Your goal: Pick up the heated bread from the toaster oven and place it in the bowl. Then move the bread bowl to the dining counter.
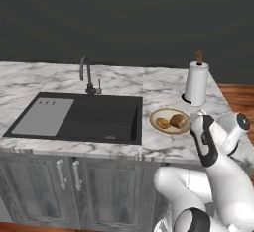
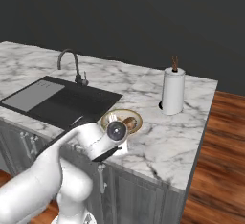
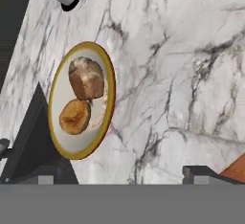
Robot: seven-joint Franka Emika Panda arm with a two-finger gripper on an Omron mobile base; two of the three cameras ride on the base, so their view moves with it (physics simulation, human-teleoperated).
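Here, one bowl holds two bread pieces; one sink.

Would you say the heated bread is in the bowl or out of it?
In: the heated bread lies inside the bowl, beside a paler golden piece.
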